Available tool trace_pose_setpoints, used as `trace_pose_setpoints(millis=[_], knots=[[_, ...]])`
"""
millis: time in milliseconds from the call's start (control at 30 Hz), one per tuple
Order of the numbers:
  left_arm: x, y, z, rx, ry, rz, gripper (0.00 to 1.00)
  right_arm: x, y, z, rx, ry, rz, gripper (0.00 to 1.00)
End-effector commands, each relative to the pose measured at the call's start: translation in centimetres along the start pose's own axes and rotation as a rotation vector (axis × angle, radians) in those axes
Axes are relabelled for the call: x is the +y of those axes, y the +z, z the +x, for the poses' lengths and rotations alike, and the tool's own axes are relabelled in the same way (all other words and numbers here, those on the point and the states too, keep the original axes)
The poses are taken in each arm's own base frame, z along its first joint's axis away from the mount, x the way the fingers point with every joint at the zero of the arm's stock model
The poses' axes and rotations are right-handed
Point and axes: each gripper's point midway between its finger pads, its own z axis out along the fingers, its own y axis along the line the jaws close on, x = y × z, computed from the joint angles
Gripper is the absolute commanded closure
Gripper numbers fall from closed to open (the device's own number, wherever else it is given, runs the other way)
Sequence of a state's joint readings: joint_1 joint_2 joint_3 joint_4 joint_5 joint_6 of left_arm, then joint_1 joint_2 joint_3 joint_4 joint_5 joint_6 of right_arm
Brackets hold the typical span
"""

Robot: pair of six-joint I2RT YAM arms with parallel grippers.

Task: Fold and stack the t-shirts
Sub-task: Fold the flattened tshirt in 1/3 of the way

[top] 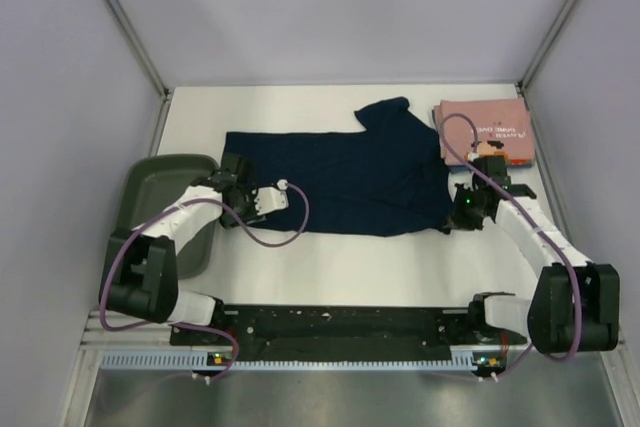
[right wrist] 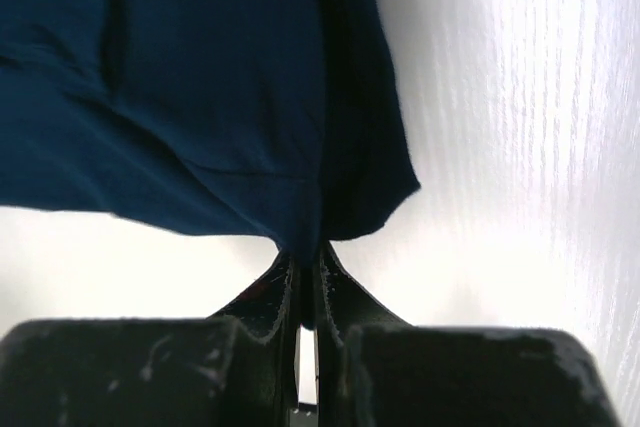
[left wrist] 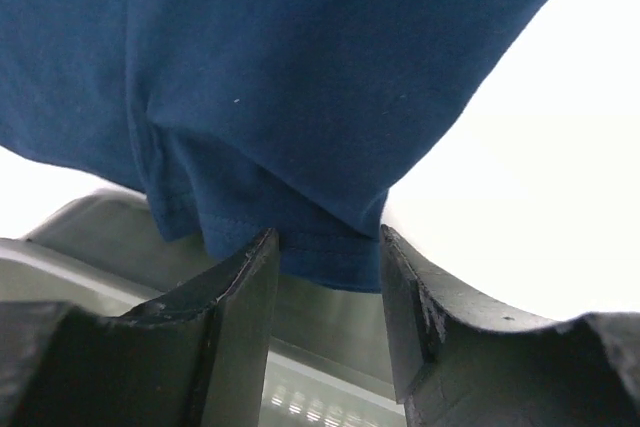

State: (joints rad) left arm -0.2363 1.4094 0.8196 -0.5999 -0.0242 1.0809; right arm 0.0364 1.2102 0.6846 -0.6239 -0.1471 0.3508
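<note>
Sideways, navy t-shirt (top: 340, 182) lies left-right, hem left; right pincer (right wrist: 308, 259) pinches it, left pincer (left wrist: 328, 249) gapes.

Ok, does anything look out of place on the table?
Only the dark navy blue t-shirt: one sleeve sticks out past its far edge, so its outline is uneven. The folded pink t-shirt in the far right corner looks tidy.

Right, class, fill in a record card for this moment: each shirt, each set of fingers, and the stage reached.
navy t-shirt: laid out across mid-table
pink t-shirt: folded, far right corner
left fingers: apart, navy hem between them
right fingers: shut on navy shirt's edge
stage: navy not yet stacked on pink
</note>
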Motion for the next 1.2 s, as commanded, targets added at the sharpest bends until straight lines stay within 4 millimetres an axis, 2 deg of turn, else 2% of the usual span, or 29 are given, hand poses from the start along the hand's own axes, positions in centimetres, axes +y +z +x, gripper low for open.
trace_pose_setpoints(millis=[0,167,233,333,400,467,500,533,600,633,700,800,867,933,1000,1067,1167], knots=[[-1.3,-0.3,-1.0,-0.056,0.048,0.086,0.5,2.2,-2.8,-1.9,0.033,-0.063,-0.088,1.0],[-2.3,0.2,0.6,0.004,0.064,0.098,0.48,2.6,-2.4,-1.5,0.111,-0.059,-0.099,1.0],[-1.4,0.7,2.0,0.075,0.077,0.024,0.48,2.4,-2.4,-1.3,0.119,-0.056,-0.09,1.0],[1.3,0.7,3.3,0.162,0.079,-0.124,0.49,2.3,-3.0,-1.4,0.117,-0.051,-0.076,1.0],[2.4,0.4,3.3,0.177,0.063,-0.173,0.49,2.4,-3.6,-1.5,0.116,-0.053,-0.075,1.0],[2.7,0.3,3.2,0.17,0.053,-0.186,0.52,2.6,-4.4,-1.5,0.126,-0.057,-0.075,1.0],[2.6,0.4,3.2,0.171,0.05,-0.185,0.56,2.6,-4.7,-1.4,0.132,-0.06,-0.075,1.0],[2.4,0.5,3.4,0.178,0.047,-0.179,0.65,2.5,-5.0,-1.3,0.135,-0.065,-0.069,1.0],[1.8,0.6,3.9,0.203,0.032,-0.154,0.95,1.6,-5.8,-0.8,0.167,-0.067,-0.009,1.0],[1.3,0.5,4.2,0.221,0.019,-0.129,1.0,1.2,-6.3,-0.7,0.181,-0.076,0.018,1.0],[-0.5,0.2,4.9,0.251,0.01,-0.048,1.0,0.9,-7.0,-0.3,0.203,-0.067,0.043,1.0],[-3.4,-1.4,5.2,0.235,0.003,0.075,1.0,0.0,-7.9,0.8,0.247,-0.042,0.113,1.0],[-5.2,-2.8,5.2,0.222,0.0,0.147,1.0,-0.8,-8.3,1.9,0.274,-0.025,0.174,1.0],[-7.2,-4.2,5.5,0.226,-0.015,0.241,1.0,-1.6,-9.0,3.8,0.341,-0.038,0.246,1.0],[-9.2,-5.3,5.6,0.227,-0.022,0.341,1.0,-3.2,-9.6,5.5,0.399,-0.059,0.35,1.0],[-11.0,-6.1,6.0,0.238,-0.008,0.431,1.0,-3.5,-10.0,5.1,0.368,-0.057,0.371,1.0],[-12.4,-6.6,6.9,0.282,0.007,0.497,1.0,-4.8,-11.1,4.5,0.363,-0.068,0.469,1.0]])
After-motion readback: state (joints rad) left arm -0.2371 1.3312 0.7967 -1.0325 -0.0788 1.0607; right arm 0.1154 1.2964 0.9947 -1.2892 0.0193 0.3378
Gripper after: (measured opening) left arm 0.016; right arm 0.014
